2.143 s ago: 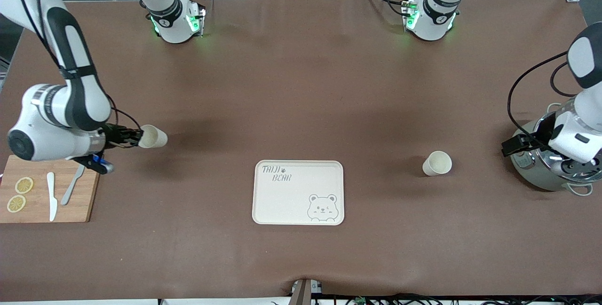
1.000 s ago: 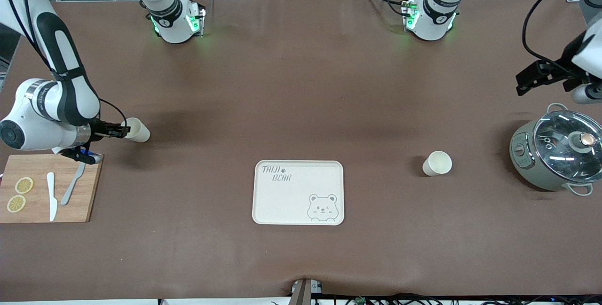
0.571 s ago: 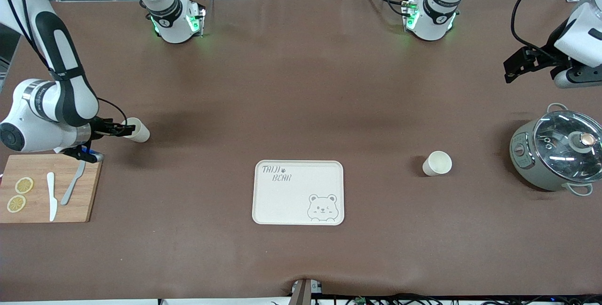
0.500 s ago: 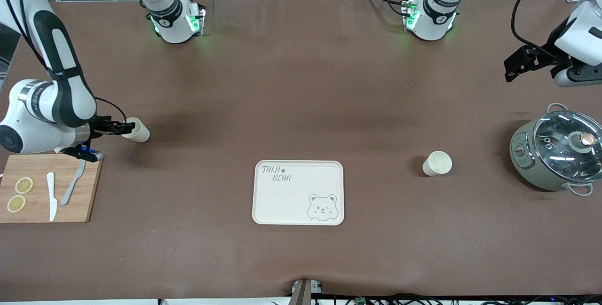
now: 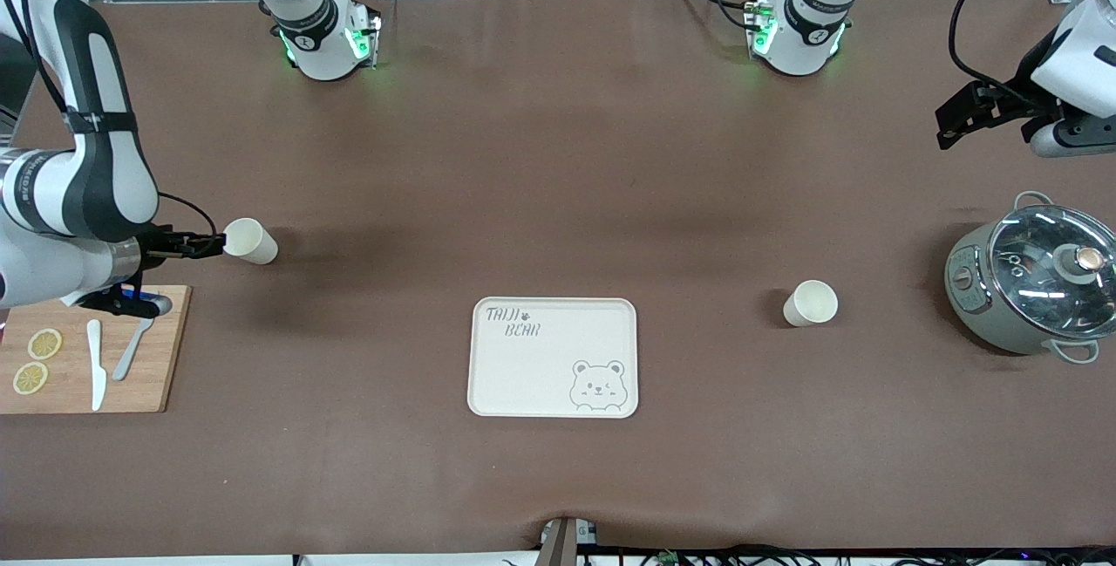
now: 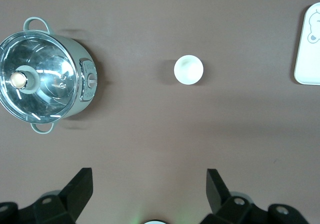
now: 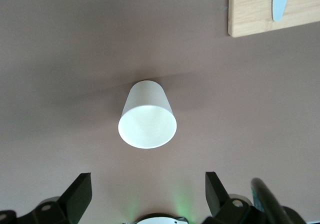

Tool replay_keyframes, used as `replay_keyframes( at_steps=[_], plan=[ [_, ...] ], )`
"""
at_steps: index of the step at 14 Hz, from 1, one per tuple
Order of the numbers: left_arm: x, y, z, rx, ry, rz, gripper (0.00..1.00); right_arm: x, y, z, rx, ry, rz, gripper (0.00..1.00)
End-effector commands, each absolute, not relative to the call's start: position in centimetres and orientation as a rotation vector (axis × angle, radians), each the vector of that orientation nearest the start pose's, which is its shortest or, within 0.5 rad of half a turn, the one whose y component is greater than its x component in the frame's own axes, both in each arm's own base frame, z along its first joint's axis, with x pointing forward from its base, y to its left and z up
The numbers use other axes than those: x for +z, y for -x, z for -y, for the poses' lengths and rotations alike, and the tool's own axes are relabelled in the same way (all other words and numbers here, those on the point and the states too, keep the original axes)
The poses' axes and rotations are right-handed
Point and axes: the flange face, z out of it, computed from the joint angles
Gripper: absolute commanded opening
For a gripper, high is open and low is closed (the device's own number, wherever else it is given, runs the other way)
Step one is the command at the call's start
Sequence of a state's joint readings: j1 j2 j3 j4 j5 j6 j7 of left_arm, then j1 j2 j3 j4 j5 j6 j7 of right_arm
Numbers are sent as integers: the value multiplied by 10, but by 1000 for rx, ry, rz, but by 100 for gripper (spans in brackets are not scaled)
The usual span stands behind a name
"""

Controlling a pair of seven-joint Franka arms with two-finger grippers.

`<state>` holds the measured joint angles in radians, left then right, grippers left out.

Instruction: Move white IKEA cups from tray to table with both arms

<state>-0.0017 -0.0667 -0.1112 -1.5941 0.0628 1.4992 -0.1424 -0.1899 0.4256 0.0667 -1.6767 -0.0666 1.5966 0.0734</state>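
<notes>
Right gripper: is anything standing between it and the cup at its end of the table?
Nothing visible does. The right gripper is open, just off the cup, which stands upright on the table. Only bare tabletop shows between them. The cutting board lies nearer the camera, off that line.
</notes>
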Motion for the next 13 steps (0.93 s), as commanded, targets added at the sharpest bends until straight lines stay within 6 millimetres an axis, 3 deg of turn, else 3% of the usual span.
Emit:
replay_keyframes(
  at_steps=[1,4,6,9,12,13],
  plan=[
    [646,-518,59,12,3098,34,100,320,-610,70,797,3081,-237,100],
    [642,-522,60,12,3102,33,100,349,-628,64,709,3102,-214,100],
    [642,-525,61,-9,3105,30,100,375,-634,51,714,3110,-185,100],
    [642,-525,60,-11,3105,42,100,423,-637,23,755,3085,-133,100],
    [642,-524,59,-11,3106,45,100,496,-644,-1,621,3088,-84,100],
    [643,-524,61,-14,3106,40,100,507,-637,-12,655,3093,-67,100]
  ],
)
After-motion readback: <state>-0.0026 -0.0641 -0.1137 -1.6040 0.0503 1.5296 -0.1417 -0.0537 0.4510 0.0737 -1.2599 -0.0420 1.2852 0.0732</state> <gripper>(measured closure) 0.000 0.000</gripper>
